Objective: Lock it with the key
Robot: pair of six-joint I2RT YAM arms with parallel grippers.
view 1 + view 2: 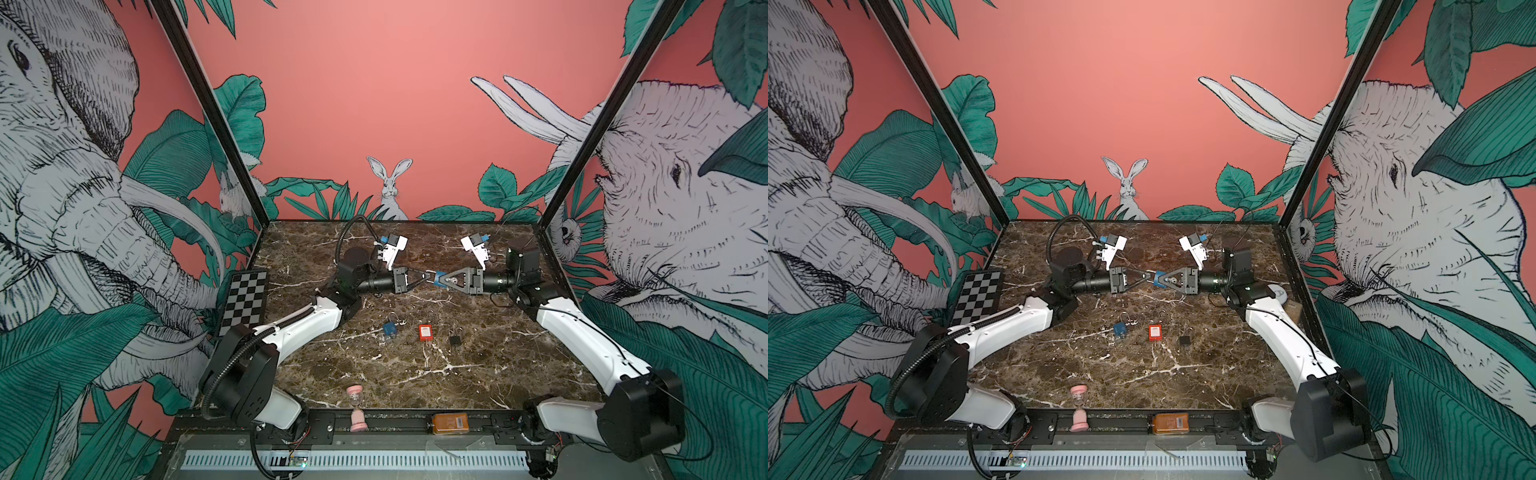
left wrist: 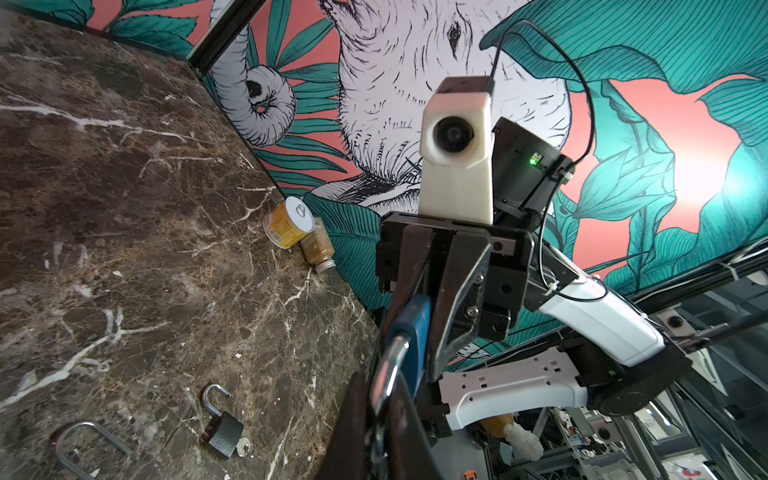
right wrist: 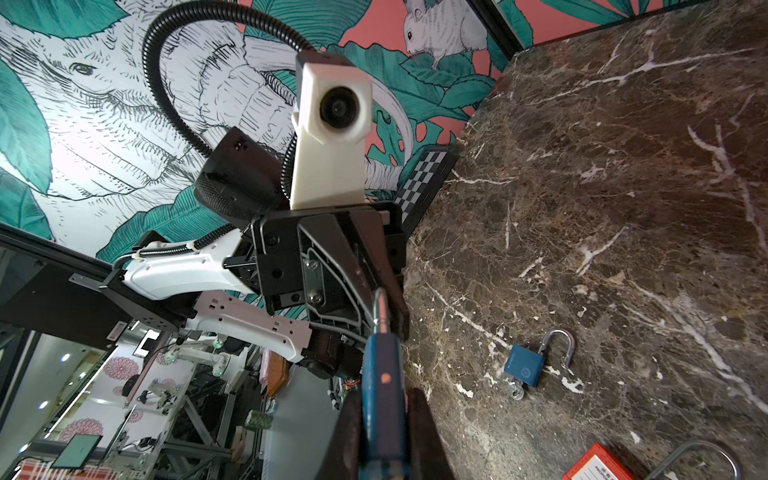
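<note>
A blue padlock [image 1: 437,279] [image 1: 1159,279] hangs in the air above the middle of the marble table, between both grippers. My right gripper [image 1: 441,279] [image 3: 384,415] is shut on its blue body [image 3: 382,374]. From the opposite side my left gripper [image 1: 428,275] [image 2: 380,399] is shut on its silver shackle [image 2: 388,374], which also shows in the right wrist view [image 3: 380,307]. The blue body shows just beyond the left fingers [image 2: 417,332]. The key of this padlock is hidden.
On the table [image 1: 374,374] nearer the front lie a second blue padlock [image 1: 390,328] [image 3: 524,368] with open shackle, a red padlock [image 1: 425,332] and an open black padlock [image 1: 455,340] [image 2: 224,432] with a key [image 2: 245,448]. A pink hourglass [image 1: 356,409] and an orange box [image 1: 450,423] stand at the front edge. A can [image 2: 289,222] and a jar [image 2: 318,249] lie by the right wall.
</note>
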